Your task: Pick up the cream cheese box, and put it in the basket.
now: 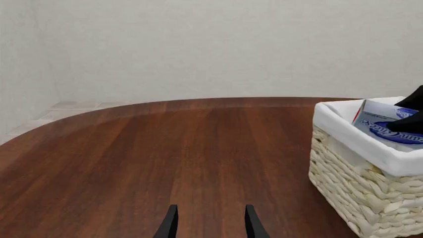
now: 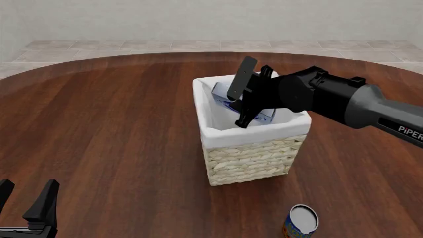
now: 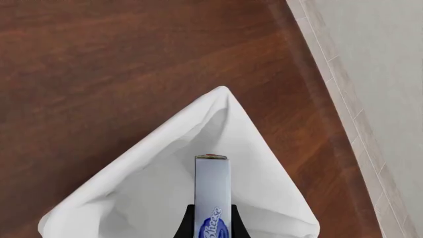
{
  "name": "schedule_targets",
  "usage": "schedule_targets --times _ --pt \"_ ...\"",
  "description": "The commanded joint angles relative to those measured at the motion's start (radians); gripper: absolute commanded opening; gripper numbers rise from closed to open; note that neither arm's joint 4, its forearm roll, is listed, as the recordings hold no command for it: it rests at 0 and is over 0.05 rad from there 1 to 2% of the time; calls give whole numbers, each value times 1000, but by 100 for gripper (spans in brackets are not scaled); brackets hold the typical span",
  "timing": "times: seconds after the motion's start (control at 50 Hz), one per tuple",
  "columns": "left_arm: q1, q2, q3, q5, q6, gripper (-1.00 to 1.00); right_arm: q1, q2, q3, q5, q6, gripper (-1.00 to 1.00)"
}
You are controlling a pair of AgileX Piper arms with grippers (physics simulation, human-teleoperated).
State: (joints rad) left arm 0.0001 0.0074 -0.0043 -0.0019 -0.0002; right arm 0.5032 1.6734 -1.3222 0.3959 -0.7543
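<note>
right gripper (image 2: 241, 96) clamped on the cream cheese box (image 2: 254, 110), edge-on so it slips in | box sits tilted inside the basket (image 2: 251, 151) mouth, not let go yet | left gripper (image 2: 26, 201) open, parked near table (image 2: 112, 129) edge, out of the way

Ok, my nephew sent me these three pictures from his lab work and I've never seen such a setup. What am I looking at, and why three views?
These are simulator renders of two robot arms at a round wooden table, steered by a person. The front view looks down from above and behind the arms. The other two come from cameras mounted just behind each gripper. The right gripper is shut on a cream cheese box and holds it edge-on inside the cloth-lined wicker basket; whether it touches the lining, I cannot tell. The left gripper waits open above bare wood, holding nothing. An orange-and-blue can with a white top stands on the table nearer the camera than the basket.
</note>
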Motion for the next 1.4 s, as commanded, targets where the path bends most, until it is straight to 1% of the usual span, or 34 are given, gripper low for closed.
schedule_targets --times 0.02,0.1,0.12,0.16,0.54,0.64,0.68,0.72,0.8,0.9,1.0,1.04,1.1,1.12,1.18,1.26,1.3,1.34,1.4 --pt "0 0 0 0 0 100 4 9 5 -10 17 -100" --pt "0 0 0 0 0 100 -1 10 6 -14 14 -100" --pt "0 0 0 0 0 100 -1 9 9 -16 14 100" --pt "0 0 0 0 0 100 -7 7 16 -23 5 100" --pt "0 0 0 0 0 100 -9 -16 26 -19 4 100" --pt "0 0 0 0 0 100 -2 -42 39 -20 13 100" --pt "0 0 0 0 0 100 2 -62 55 -25 7 100" --pt "0 0 0 0 0 100 10 -85 67 -23 18 100" --pt "0 0 0 0 0 100 17 -137 106 -26 23 100" --pt "0 0 0 0 0 100 15 -200 101 -22 54 100" --pt "0 0 0 0 0 100 22 -257 115 -24 57 100" --pt "0 0 0 0 0 100 33 -291 107 -17 81 100" --pt "0 0 0 0 0 100 24 -299 110 -24 79 100" --pt "0 0 0 0 0 100 36 -320 128 -30 88 100" --pt "0 0 0 0 0 100 39 -339 144 -35 91 100" --pt "0 0 0 0 0 100 47 -378 173 -43 111 100" --pt "0 0 0 0 0 100 55 -410 172 -44 156 100" --pt "0 0 0 0 0 100 53 -424 185 -47 159 100" --pt "0 0 0 0 0 100 58 -462 211 -59 180 100"
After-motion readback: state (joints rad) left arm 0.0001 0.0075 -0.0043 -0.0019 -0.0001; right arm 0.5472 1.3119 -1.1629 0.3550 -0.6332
